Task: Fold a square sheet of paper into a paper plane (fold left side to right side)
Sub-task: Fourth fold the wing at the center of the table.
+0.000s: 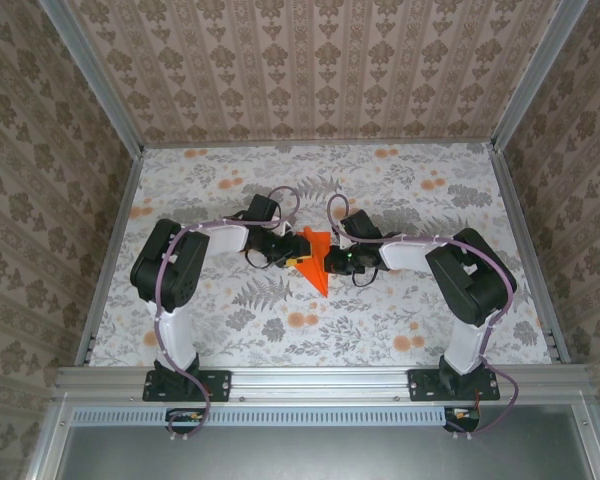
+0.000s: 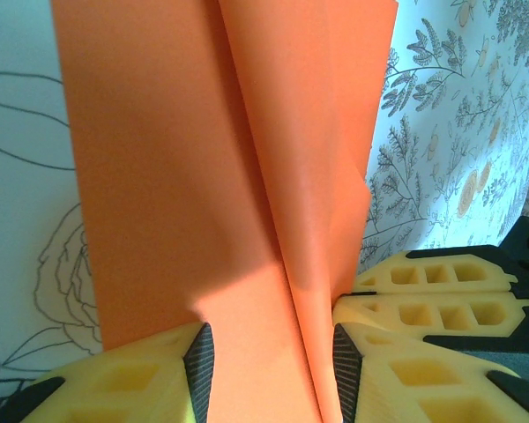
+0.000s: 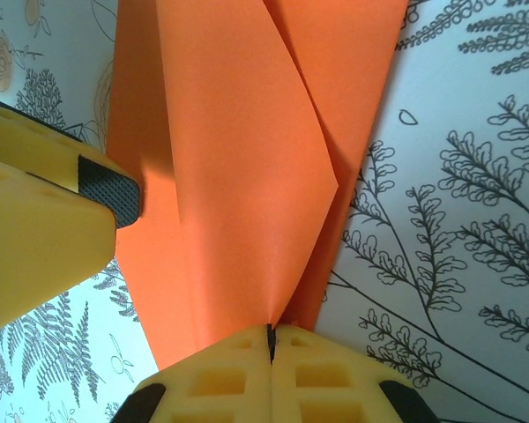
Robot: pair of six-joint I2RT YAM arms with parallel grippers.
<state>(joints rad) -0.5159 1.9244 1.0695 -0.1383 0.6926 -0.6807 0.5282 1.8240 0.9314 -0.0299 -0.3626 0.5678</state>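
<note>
The square sheet of paper point(image 1: 316, 262) is bright orange and creased into a pointed paper plane shape. It lies mid-table with its tip toward the near edge. My left gripper point(image 1: 292, 256) comes at it from the left. Its jaws stand apart point(image 2: 271, 366) over the flat layer, and a raised fold point(image 2: 313, 291) runs up between the pads. My right gripper point(image 1: 333, 262) comes from the right and is shut point(image 3: 271, 339) on a lifted flap point(image 3: 247, 176). That flap narrows to a pinched crease at its tips. The left gripper's pad point(image 3: 106, 189) rests at the paper's edge.
The tabletop point(image 1: 400, 190) carries a pale floral and fern print with small orange flower blotches point(image 1: 300, 320). Patterned walls and aluminium rails point(image 1: 110, 240) enclose it on three sides. The right gripper's yellow fingers point(image 2: 441, 300) sit close beside the left gripper.
</note>
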